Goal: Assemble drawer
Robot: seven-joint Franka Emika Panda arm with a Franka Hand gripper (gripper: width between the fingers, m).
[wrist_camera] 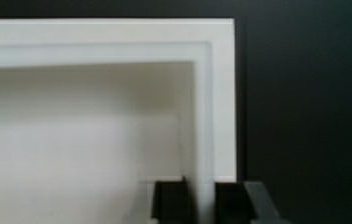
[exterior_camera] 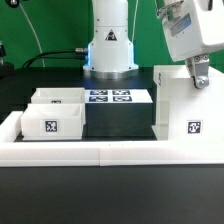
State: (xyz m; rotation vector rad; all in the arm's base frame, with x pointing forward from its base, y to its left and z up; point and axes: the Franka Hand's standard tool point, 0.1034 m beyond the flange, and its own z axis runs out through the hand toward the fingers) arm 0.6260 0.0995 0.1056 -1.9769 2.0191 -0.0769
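The drawer's tall white cabinet shell point(exterior_camera: 190, 108) stands at the exterior view's right, with a square tag on its front. My gripper point(exterior_camera: 200, 77) comes down on its top edge. In the wrist view my gripper point(wrist_camera: 215, 203) straddles the shell's thin side wall point(wrist_camera: 215, 110). One dark finger point(wrist_camera: 173, 202) lies against each face of the wall, and the gripper is opening. Two small open-top trays sit at the exterior view's left, the nearer tray point(exterior_camera: 52, 121) showing its tag and the second tray point(exterior_camera: 58, 97) behind it.
A long low white border wall point(exterior_camera: 110, 153) runs across the front of the black table. The marker board point(exterior_camera: 113, 97) lies flat between the trays and the shell. The robot base point(exterior_camera: 108, 50) stands behind it.
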